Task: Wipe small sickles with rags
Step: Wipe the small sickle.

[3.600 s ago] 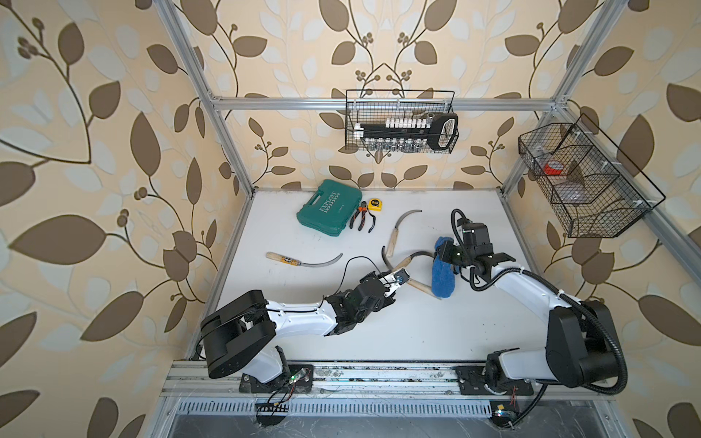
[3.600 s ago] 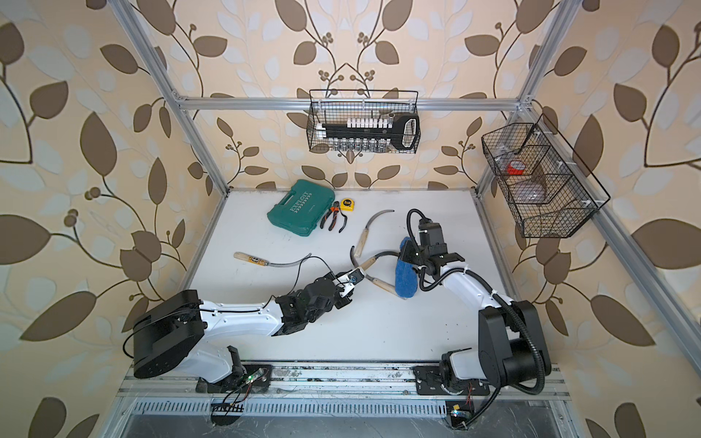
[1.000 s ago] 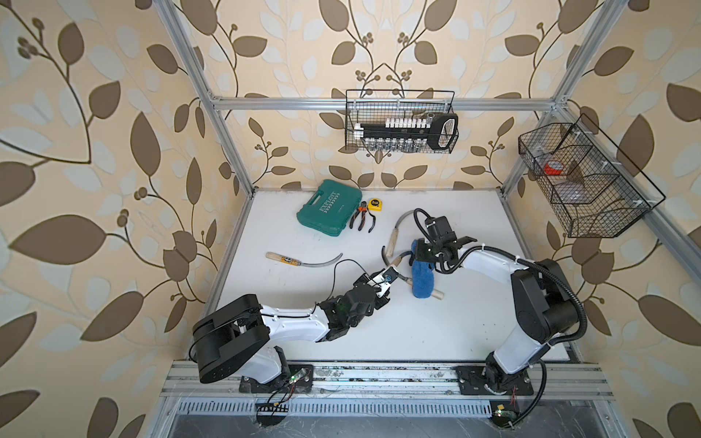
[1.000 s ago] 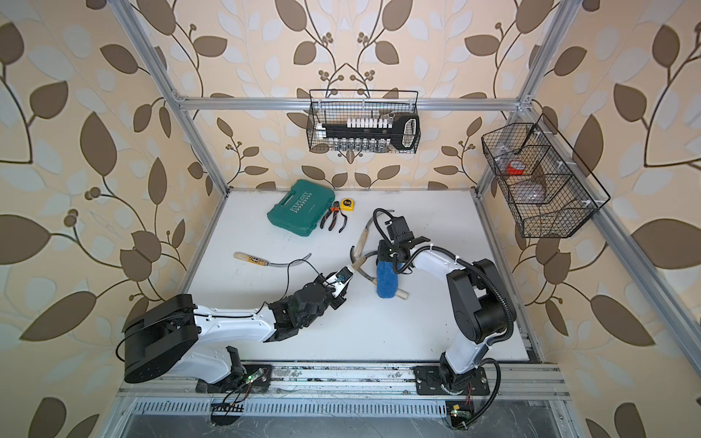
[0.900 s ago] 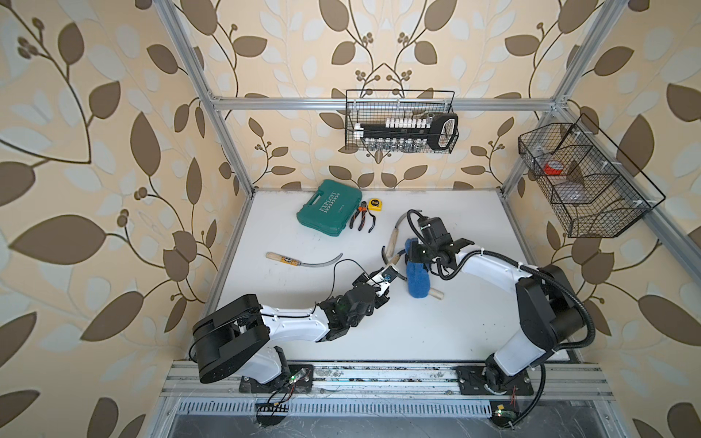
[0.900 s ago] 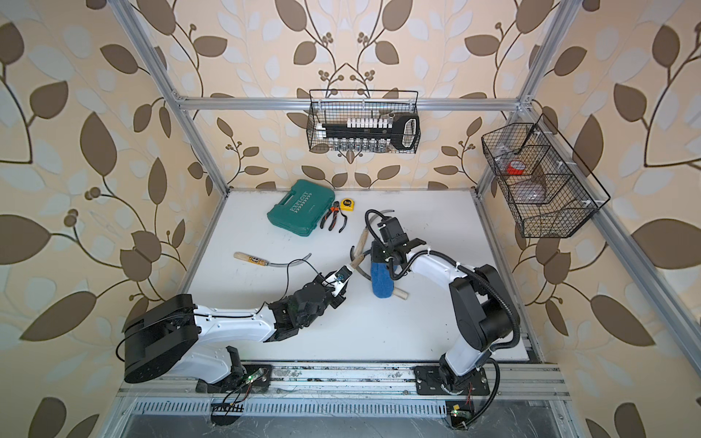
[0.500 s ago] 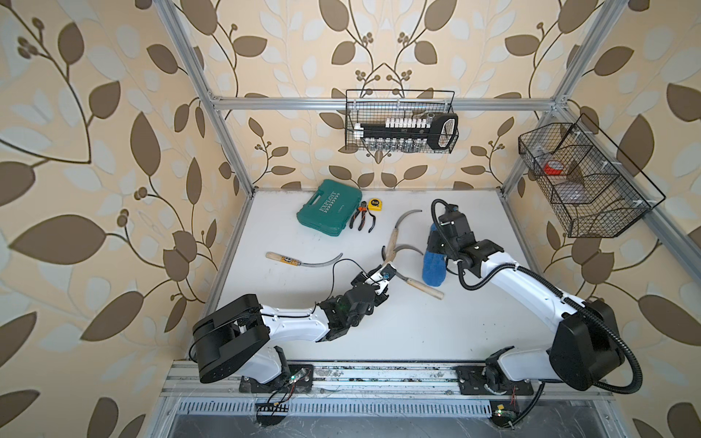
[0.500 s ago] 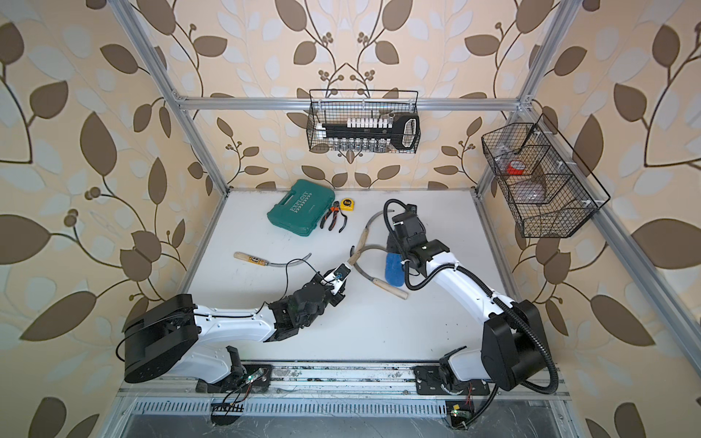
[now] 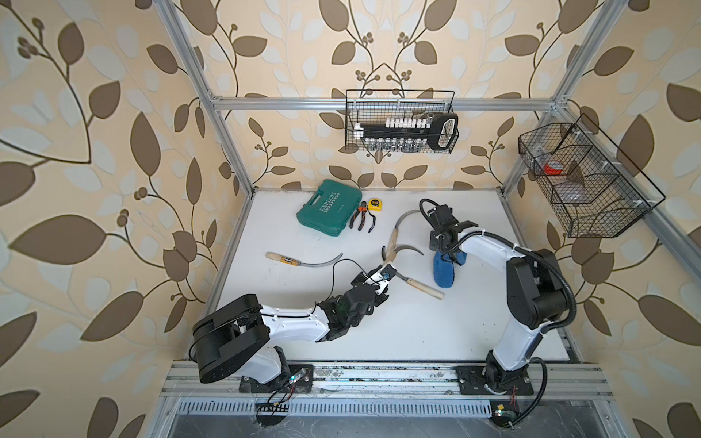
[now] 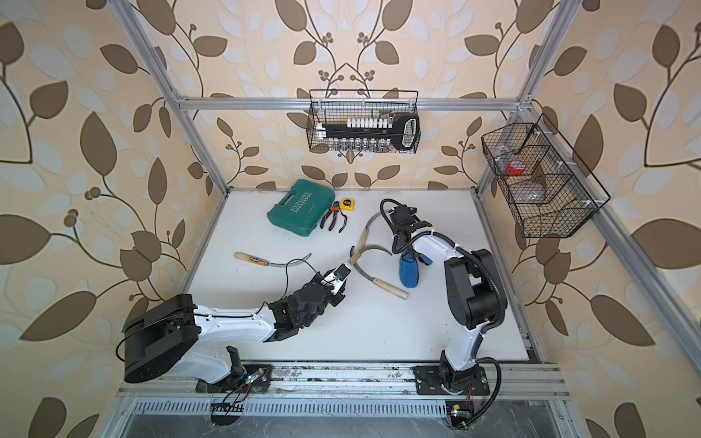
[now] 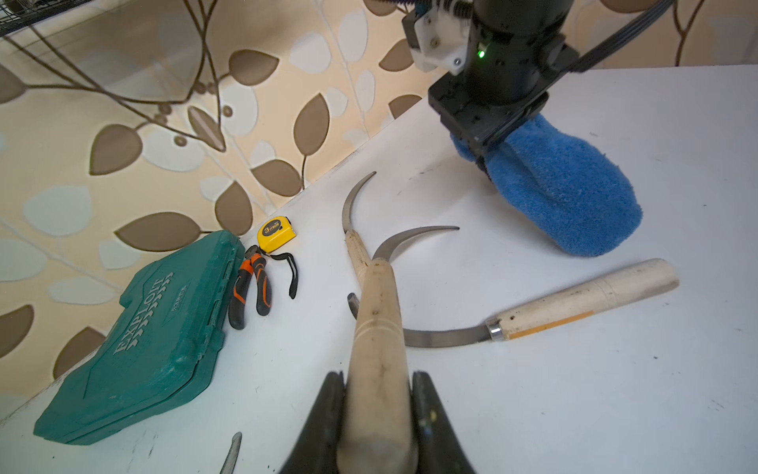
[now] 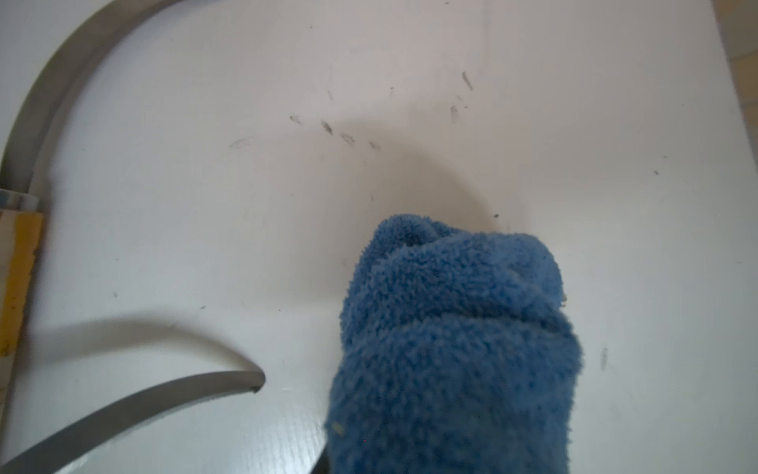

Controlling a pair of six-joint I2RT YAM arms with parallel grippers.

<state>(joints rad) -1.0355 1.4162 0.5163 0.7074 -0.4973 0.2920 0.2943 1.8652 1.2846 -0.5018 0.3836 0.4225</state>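
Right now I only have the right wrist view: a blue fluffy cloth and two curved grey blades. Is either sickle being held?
Observer: Yes, the left end effector is shut on the pale wooden handle of one curved grey-bladed sickle.
Operator: Anything under it?
Observer: A second wooden-handled sickle lies flat on the white table, its blade crossing beneath the held handle.
Operator: Any sickles I'm missing?
Observer: There are four in all. The fourth sickle lies alone on the left arm's side.

Both top views high over table (image 9: pixel 417 333); wrist views close, the right mostly downward, the left nearly level across the table.
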